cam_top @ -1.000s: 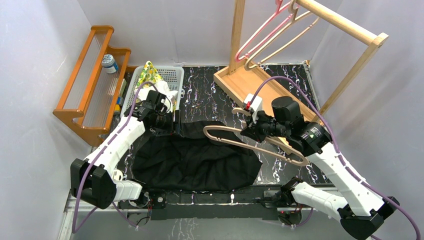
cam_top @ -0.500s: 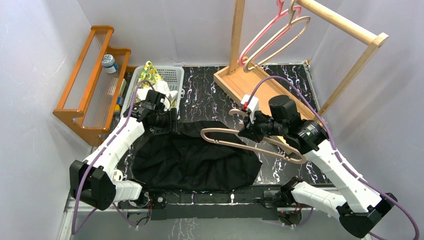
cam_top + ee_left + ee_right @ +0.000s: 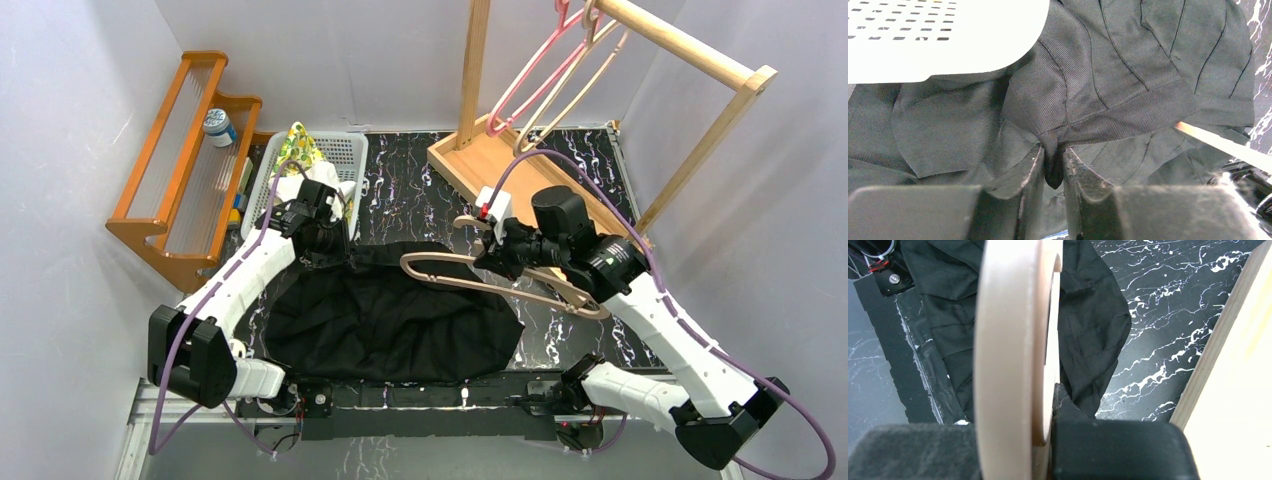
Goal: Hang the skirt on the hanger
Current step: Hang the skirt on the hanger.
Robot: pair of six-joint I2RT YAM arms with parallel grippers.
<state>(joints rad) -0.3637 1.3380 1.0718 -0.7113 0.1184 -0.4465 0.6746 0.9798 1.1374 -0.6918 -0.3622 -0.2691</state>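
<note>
The black skirt [image 3: 385,315] lies spread on the dark marbled table. My left gripper [image 3: 335,243] is shut on a fold of the skirt's far left edge; the left wrist view shows the fabric [image 3: 1088,95] pinched between the fingers [image 3: 1030,175]. My right gripper [image 3: 492,262] is shut on a beige wooden hanger [image 3: 470,279] and holds it flat above the skirt's far right part. The right wrist view shows the hanger [image 3: 1008,340] edge-on in the jaws, with the skirt [image 3: 1088,325] below.
A wooden garment rack [image 3: 690,50] with a pink hanger [image 3: 530,80] and a beige hanger [image 3: 580,85] stands at the back right on a wooden base [image 3: 480,165]. A white basket [image 3: 345,150] with cloths sits at the back left, beside an orange wooden rack [image 3: 185,150].
My right gripper has kept the hanger in about the same place over the skirt. My left gripper has closed on the skirt edge. The hangers on the rack have swung.
</note>
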